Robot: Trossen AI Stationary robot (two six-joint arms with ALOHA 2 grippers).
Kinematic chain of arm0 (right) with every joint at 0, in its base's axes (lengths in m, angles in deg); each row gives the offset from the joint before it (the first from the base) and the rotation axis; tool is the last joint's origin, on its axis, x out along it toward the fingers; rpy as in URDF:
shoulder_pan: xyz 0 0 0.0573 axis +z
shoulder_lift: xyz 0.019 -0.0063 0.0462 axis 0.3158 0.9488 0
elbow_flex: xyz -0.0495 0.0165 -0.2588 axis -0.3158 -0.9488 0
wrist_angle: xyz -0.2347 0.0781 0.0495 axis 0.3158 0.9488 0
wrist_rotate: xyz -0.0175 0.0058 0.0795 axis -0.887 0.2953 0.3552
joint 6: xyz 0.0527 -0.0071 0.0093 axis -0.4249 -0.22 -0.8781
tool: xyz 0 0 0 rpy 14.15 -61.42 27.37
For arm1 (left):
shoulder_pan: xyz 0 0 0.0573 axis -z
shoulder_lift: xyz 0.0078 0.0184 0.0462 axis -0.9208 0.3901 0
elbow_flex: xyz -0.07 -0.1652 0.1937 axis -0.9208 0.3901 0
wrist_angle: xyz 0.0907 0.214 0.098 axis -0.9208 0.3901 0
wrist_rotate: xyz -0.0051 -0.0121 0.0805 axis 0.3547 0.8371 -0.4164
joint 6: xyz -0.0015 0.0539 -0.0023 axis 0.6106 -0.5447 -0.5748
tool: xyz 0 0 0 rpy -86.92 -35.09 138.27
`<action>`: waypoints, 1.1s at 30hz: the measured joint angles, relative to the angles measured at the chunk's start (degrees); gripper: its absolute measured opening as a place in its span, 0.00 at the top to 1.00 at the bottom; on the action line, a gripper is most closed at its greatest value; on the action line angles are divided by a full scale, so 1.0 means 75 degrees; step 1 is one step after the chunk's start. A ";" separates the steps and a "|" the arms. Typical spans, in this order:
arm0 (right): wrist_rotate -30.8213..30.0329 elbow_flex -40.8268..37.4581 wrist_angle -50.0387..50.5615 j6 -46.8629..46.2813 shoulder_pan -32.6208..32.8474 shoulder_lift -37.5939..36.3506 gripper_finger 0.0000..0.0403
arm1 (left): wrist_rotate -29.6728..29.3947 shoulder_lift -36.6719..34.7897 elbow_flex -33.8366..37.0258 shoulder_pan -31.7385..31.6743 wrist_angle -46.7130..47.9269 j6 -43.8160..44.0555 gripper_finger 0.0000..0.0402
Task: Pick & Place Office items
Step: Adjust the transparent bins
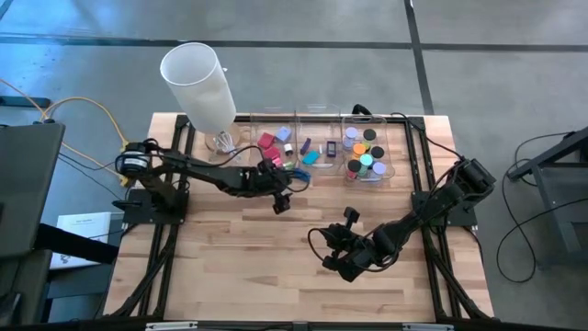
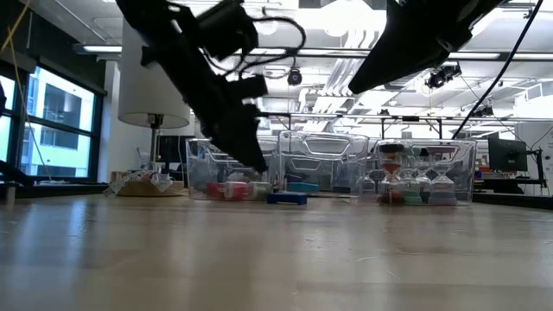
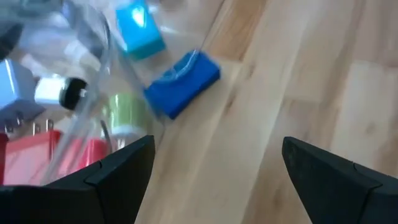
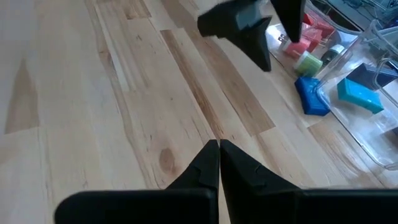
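Observation:
A dark blue flat piece (image 3: 183, 84) lies on the wood just outside the clear bins (image 1: 320, 118), also seen in the low view (image 2: 287, 198) and the right wrist view (image 4: 311, 96). A teal piece (image 3: 140, 31) and red blocks (image 3: 37, 149) lie behind the bin wall; sand timers (image 1: 363, 152) fill the right bin. My left gripper (image 3: 217, 143) hangs open above the table a little short of the blue piece, tilted down toward it (image 1: 280, 198). My right gripper (image 4: 219, 144) is shut and empty over the table's near right part (image 1: 344, 262).
A tall white cylinder (image 1: 197, 83) stands at the far left corner beside the bins. The three clear bins line the table's far edge. Bare wood (image 1: 239, 267) stretches from the bins to the near edge. Cables run off the left side.

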 joint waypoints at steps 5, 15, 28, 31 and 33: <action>0.0001 -0.0001 0.0022 -0.0009 0.0000 0.0000 0.99 | -0.0153 0.0661 -0.0044 -0.0128 -0.0560 -0.0697 0.14; 0.0016 0.0000 0.0004 -0.0020 0.0020 0.0000 0.99 | -0.0761 0.1102 -0.0009 0.0002 -0.1260 -0.2322 0.14; 0.0030 -0.0002 0.0002 -0.0023 0.0064 0.0000 0.99 | 0.0499 0.1281 -0.0017 -0.0417 -0.1811 -0.3364 0.14; 0.0027 -0.0001 0.0004 -0.0015 0.0064 0.0000 0.99 | 0.0512 0.1282 -0.0017 -0.0445 -0.1800 -0.3345 0.14; 0.0027 0.0000 0.0004 -0.0011 0.0064 0.0000 0.99 | 0.0524 0.1285 -0.0012 -0.0451 -0.1766 -0.3249 0.14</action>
